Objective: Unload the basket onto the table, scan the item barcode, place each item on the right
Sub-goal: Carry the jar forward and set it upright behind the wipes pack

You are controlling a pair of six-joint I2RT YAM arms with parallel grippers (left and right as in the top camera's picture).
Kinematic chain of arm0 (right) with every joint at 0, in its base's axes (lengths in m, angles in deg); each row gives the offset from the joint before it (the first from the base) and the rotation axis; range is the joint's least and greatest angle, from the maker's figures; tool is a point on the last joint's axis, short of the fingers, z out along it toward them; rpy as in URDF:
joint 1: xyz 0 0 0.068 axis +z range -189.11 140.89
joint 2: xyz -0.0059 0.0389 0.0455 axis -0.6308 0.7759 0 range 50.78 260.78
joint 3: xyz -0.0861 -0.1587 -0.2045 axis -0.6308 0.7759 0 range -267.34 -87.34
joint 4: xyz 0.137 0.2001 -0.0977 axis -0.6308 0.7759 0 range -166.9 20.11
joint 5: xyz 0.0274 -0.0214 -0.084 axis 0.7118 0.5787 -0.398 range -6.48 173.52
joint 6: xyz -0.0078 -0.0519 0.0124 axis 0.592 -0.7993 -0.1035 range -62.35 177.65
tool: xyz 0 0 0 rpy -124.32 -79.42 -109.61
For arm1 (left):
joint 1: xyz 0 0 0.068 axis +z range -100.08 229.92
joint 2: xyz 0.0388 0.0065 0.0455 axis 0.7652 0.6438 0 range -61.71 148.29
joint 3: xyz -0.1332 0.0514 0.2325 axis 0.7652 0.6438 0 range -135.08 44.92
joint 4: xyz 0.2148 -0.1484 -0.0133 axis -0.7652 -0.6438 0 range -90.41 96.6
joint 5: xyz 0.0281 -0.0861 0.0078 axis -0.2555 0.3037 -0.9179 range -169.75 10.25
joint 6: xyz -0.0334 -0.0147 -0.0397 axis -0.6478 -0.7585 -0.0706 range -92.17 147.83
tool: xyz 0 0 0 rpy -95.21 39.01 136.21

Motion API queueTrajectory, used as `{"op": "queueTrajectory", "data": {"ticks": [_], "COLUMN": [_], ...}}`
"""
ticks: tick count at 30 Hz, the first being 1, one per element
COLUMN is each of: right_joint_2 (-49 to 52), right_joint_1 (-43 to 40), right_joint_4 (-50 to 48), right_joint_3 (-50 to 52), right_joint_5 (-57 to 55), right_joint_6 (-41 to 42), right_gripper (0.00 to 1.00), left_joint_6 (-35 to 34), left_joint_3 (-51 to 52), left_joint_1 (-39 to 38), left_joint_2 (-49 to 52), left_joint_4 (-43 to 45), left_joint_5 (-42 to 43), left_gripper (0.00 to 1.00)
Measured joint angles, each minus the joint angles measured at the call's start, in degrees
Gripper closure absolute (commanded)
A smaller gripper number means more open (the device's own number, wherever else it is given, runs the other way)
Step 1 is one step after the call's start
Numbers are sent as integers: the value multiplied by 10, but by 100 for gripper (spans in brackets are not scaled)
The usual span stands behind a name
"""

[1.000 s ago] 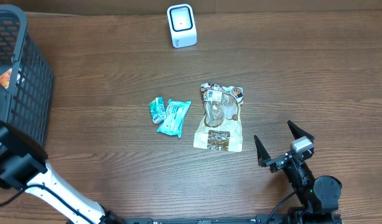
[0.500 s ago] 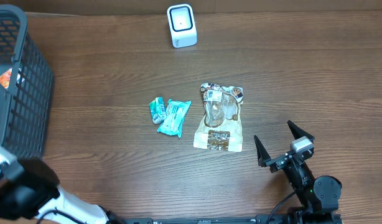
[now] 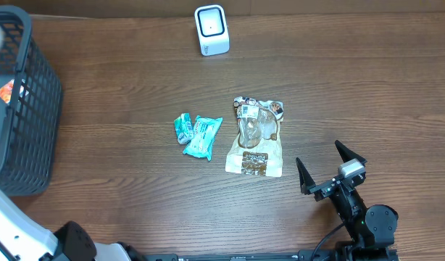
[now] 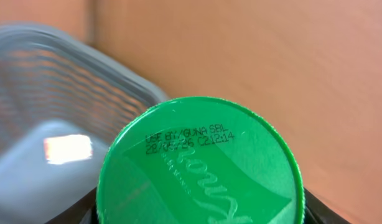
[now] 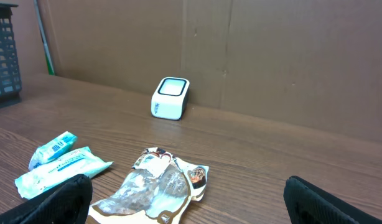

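Note:
A round green lid [image 4: 200,162] with a printed date code fills the left wrist view; it is the top of an item whose body is hidden. My left gripper [image 4: 200,214] is shut on it, dark fingers [image 4: 85,211] showing at either side. No barcode is visible. The white scanner box [image 3: 211,30] stands at the table's far edge, also in the right wrist view as the scanner [image 5: 170,98]. My right gripper [image 3: 331,170] rests open near the front right, nothing between its fingers.
A dark mesh basket [image 3: 19,109] stands at the left edge, blurred behind the lid as the basket [image 4: 54,93]. Two teal packets [image 3: 198,135] and a brown-and-clear pouch [image 3: 256,137] lie mid-table. Cardboard walls the back.
In the overhead view the left arm has swept from beside the basket down toward the bottom-left corner. The right arm and the table items have not moved.

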Motion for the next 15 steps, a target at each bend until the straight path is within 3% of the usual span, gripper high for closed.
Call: {"op": "queueTrajectory", "data": {"ticks": [8, 15], "right_joint_2": [0, 0], "right_joint_1": [0, 0], "right_joint_4": [0, 0], "right_joint_3": [0, 0], "right_joint_5": [0, 0], "right_joint_6": [0, 0], "right_gripper": [0, 0], "left_joint_6": [18, 35], "left_joint_3": [0, 0], "left_joint_1": [-143, -260], "left_joint_2": [16, 67], "left_joint_4": [-76, -100], "left_joint_5": [14, -42], "left_gripper": [48, 48]}}
